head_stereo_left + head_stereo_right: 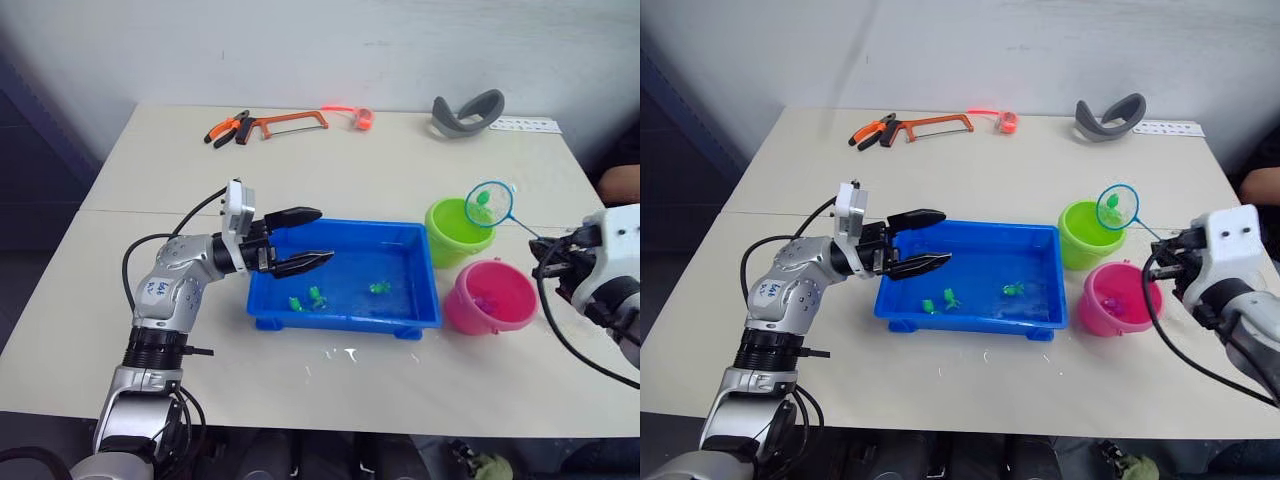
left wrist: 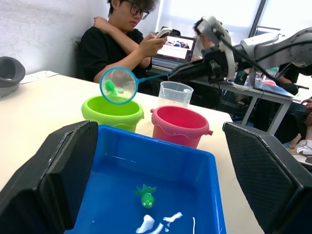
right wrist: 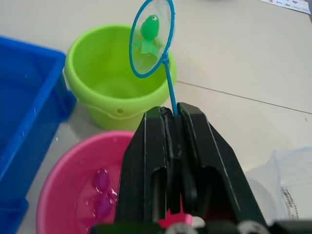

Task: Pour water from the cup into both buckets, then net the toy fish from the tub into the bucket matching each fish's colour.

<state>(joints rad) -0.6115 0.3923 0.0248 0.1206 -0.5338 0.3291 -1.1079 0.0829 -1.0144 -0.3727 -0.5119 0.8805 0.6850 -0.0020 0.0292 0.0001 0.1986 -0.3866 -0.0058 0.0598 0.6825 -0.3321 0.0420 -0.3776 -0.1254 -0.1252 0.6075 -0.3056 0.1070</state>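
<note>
- The left gripper [image 1: 302,240] is sitting nearest the camera, hovering over the left rim of the tub [image 1: 345,320], with its two black fingers spread apart and nothing between them.
- The table [image 1: 330,170] is lying open and bare between the tub and the tools at its far edge, and a further bare strip is running along its near edge in front of the tub.
- The tub is standing near the table's middle, holding water and three green toy fish [image 1: 310,298] grouped toward its near wall; the fish are lying below and to the right of the left gripper's fingertips, not touching them.
- The pink bucket [image 1: 490,297] is standing just beside the tub's right end, with pink toy fish [image 3: 101,180] lying inside it.
- The green bucket [image 1: 457,232] is standing just behind the pink bucket, close to the tub's far right corner.
- The cup [image 2: 175,94] is standing behind the pink bucket as seen from the left wrist view.
- The right gripper [image 3: 170,114] is clamping its fingers tight on the thin blue handle of the net [image 1: 490,203], near the table's right edge.
- The net hoop is hanging tilted above the green bucket's opening, carrying one green fish [image 3: 148,30] in its mesh.
- A hacksaw [image 1: 290,123] and pliers [image 1: 228,129] are lying well apart from the tub at the far edge.
</note>
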